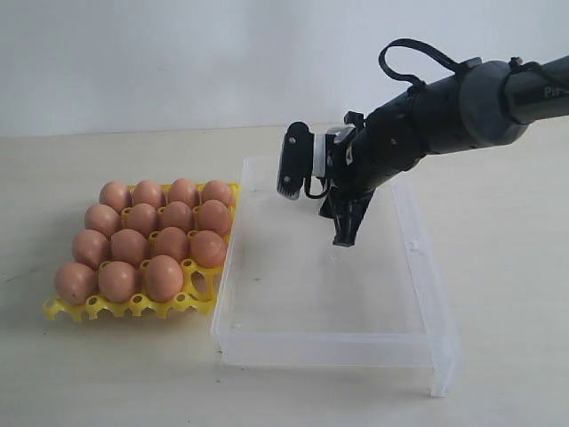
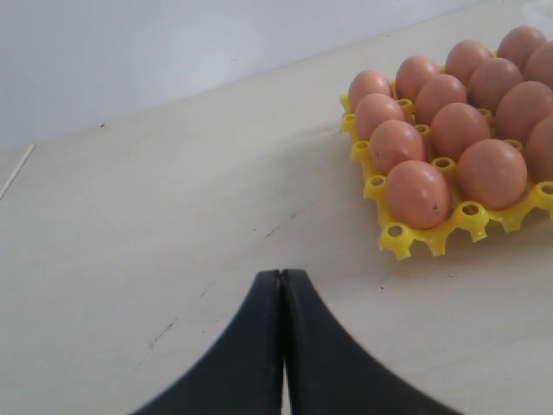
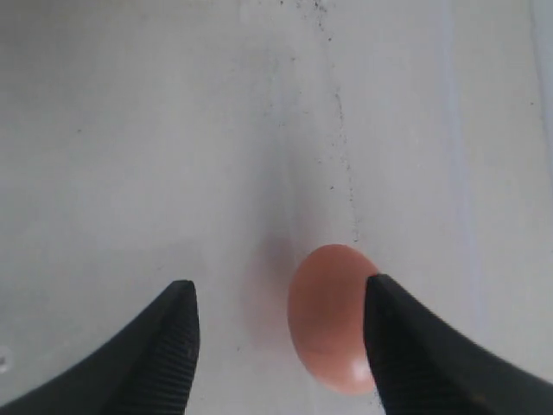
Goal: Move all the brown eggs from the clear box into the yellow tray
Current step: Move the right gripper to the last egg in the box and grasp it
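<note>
Orange-brown oval egg lies on floor of clear shallow plastic box, below fingers of your right gripper. Jaws apart; egg partly hidden behind one finger, other finger well off it. Fifteen matching eggs sit in bright yellow lattice tray; front corner cup beside box is open. Left gripper pressed together, pale tabletop beneath, tray near.

Black arm, looped cable, perhaps white lettering.
</note>
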### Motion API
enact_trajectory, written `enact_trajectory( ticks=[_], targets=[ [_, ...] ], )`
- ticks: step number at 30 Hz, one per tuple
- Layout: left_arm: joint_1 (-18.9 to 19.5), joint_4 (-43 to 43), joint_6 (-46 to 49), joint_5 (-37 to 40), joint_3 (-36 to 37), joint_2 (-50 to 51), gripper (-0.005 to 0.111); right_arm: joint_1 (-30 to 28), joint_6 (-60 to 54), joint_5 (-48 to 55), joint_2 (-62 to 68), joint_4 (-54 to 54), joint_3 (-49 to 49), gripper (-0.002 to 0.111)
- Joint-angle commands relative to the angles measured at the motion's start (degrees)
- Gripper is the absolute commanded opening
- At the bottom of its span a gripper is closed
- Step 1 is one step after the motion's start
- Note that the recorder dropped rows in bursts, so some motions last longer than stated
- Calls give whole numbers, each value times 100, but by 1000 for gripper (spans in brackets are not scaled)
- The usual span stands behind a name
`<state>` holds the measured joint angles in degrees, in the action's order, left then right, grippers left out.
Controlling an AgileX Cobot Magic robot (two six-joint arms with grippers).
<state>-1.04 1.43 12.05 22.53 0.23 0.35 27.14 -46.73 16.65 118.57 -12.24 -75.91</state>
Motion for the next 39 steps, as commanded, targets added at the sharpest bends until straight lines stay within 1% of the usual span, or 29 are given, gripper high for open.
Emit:
enact_trajectory(
  ticks=[1, 12, 23, 24, 25, 27, 29, 30, 31, 33, 35, 36, 39],
  targets=[
    [-11, 0, -28, -26, -23, -35, 0, -145, 87, -40, 220, -40, -320, 56],
    [-11, 0, -28, -26, -23, -35, 0, -352, 87, 426, 805, -65, -1151, 56],
    [-11, 0, -28, -26, -23, -35, 0, -453, 87, 546, 1184, -80, -1253, 55],
    [-11, 0, -28, -26, -23, -35, 0, -456, 87, 546, 1184, -80, -1253, 53],
    [-11, 0, -28, -26, -23, -35, 0, -456, 87, 546, 1184, -80, -1253, 49],
    [-11, 0, -28, -26, -23, -35, 0, -456, 87, 558, 1162, -80, -1253, 33],
    [-11, 0, -28, -26, -23, -35, 0, -456, 103, 602, 1137, -80, -1253, 13],
    [-11, 0, -28, -26, -23, -35, 0, -456, 191, 636, 1109, -58, -1253, 4],
    [-11, 0, -28, -26, -23, -35, 0, -456, 338, 703, 1084, -34, -1253, 0],
    [-11, 0, -28, -26, -23, -35, 0, -409, 545, 842, 1021, -34, -1253, 0],
    [-11, 0, -28, -26, -23, -35, 0, -315, 1079, 1099, 837, -23, -1253, 0],
    [-11, 0, -28, -26, -23, -35, 0, -220, 1543, 1233, 690, -23, -1243, 0],
    [-11, 0, -28, -26, -23, -35, 0, 10, 2259, 1428, 358, 34, -1231, 0]
  ],
)
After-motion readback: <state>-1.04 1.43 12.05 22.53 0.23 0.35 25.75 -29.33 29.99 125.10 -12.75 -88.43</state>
